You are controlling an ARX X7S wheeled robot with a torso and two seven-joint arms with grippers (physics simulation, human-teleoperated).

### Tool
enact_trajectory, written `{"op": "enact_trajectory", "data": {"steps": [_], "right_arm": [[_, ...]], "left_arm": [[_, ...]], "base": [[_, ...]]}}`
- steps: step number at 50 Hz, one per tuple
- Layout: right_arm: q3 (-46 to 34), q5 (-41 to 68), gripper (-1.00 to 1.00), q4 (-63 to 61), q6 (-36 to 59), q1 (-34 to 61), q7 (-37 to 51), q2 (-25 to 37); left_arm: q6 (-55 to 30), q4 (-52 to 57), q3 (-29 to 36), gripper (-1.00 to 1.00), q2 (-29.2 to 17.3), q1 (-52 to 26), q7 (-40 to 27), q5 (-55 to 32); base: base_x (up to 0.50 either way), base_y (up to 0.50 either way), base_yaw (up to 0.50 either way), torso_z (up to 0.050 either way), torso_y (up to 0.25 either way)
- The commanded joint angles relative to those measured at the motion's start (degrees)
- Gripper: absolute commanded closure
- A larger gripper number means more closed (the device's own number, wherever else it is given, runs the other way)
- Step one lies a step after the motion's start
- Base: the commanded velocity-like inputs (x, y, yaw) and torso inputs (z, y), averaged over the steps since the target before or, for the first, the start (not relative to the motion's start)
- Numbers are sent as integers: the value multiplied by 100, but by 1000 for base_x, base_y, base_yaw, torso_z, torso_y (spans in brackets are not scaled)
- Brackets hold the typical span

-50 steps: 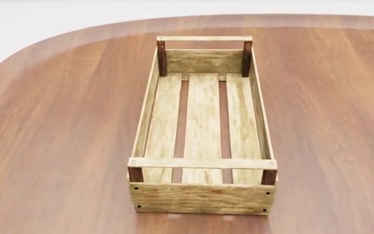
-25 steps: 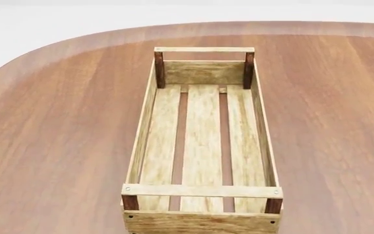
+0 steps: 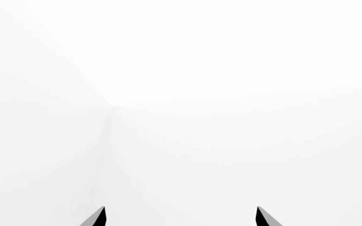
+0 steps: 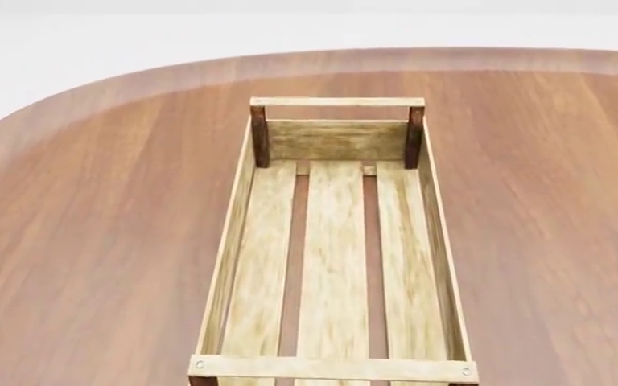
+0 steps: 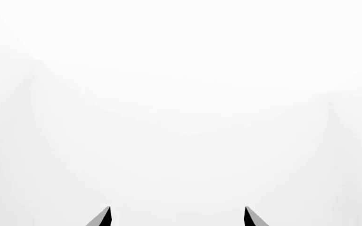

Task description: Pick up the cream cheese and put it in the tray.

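**Waiting Crate, Idle Grippers**

Spreading across the whole head view, the brown table (image 4: pixel 94 241) shows its rounded far-left corner. Lengthwise down its middle sits the tray (image 4: pixel 239 225), three floor planks bare. The left gripper (image 3: pixel 179 217) and right gripper (image 5: pixel 177 217) both face blank white, tips spread apart, gripping nothing. No cream cheese shows.

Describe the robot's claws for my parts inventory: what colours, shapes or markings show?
Very little shows. In the left wrist view, the left claw appears only as two dark, near-black pointed fingertips with a lighter grey facet. The right claw looks the same. No cables or markings show; the head view shows no arm.
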Motion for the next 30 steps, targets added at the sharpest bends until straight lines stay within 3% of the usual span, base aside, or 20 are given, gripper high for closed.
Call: {"op": "enact_trajectory", "data": {"steps": [1,30], "right_arm": [[-26,4,-100,25,6,20,33,25],[-74,5,-100,-24,86,35,100,74]], "left_arm": [[-12,-5,27,-100,-27,-11,-50,16],[-34,21,83,-100,-101,-13,-175,48]], "base": [[195,0,0,0,0],[200,0,0,0,0]]}}
